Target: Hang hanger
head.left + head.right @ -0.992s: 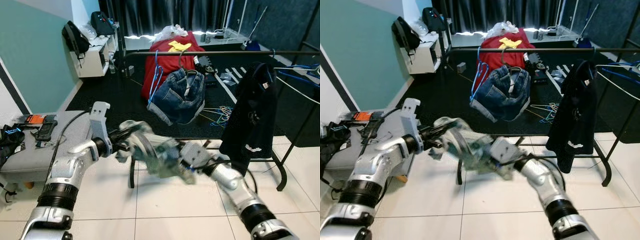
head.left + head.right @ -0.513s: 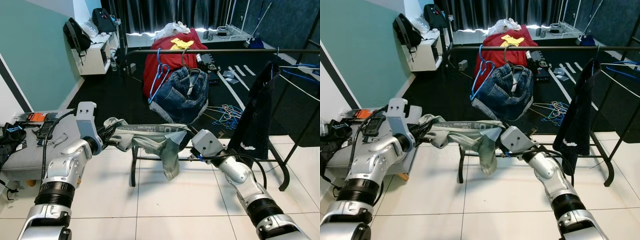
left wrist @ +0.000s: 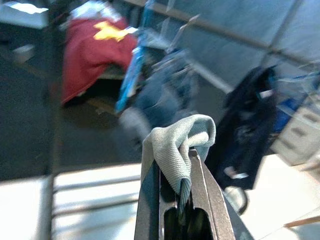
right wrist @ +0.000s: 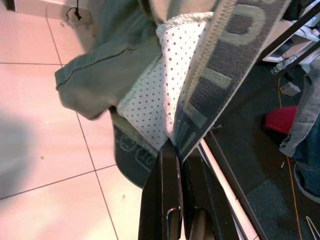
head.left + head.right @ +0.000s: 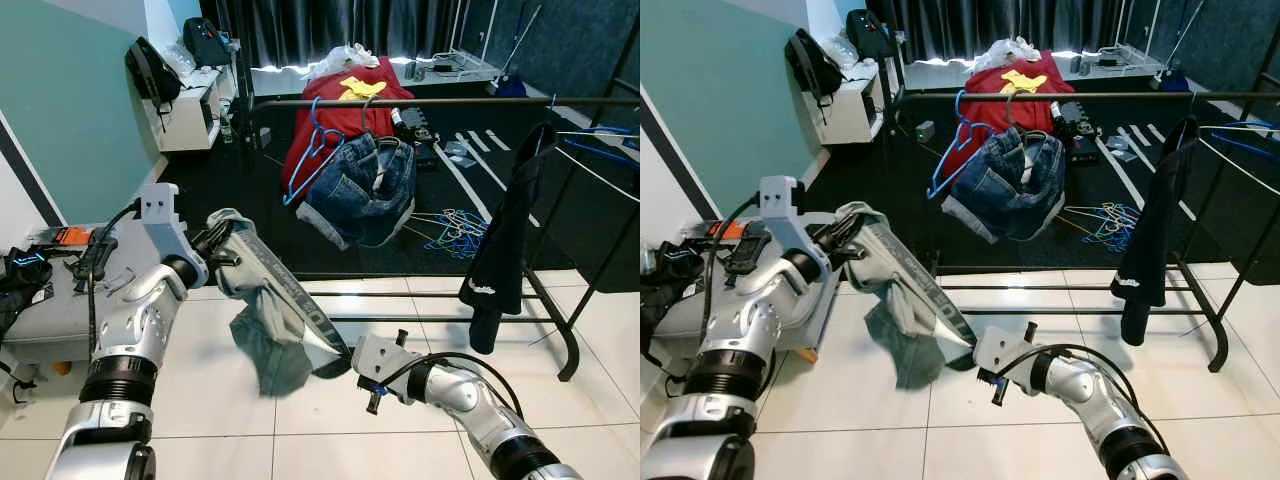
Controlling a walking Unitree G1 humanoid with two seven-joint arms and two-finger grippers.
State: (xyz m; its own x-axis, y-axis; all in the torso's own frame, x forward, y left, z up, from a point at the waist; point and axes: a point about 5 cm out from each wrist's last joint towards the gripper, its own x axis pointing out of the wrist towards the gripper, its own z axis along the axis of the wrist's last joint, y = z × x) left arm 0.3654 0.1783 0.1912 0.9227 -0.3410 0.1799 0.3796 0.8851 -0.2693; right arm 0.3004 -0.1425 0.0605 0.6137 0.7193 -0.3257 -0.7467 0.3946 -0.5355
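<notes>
Grey-green pants (image 5: 272, 300) of soft woven cloth, with a flat lettered waistband and a white dotted lining, stretch slanting between both grippers. Left gripper (image 5: 222, 243), held high on the left, is clenched on a folded ribbed edge of the pants. Right gripper (image 5: 345, 352), low and near over the tiled floor (image 5: 300, 410), is pinched on the waistband end. Loose fabric sags between them. Farther off, a thin black metal clothes rack (image 5: 440, 102) carries a blue wire hanger (image 5: 312, 150), bunched denim shorts (image 5: 365, 190) and a limp black garment (image 5: 505, 235) on the right. A red bundle (image 5: 330, 110) sits behind on the dark carpet. More wire hangers (image 5: 450, 225) lie tangled on the carpet.
</notes>
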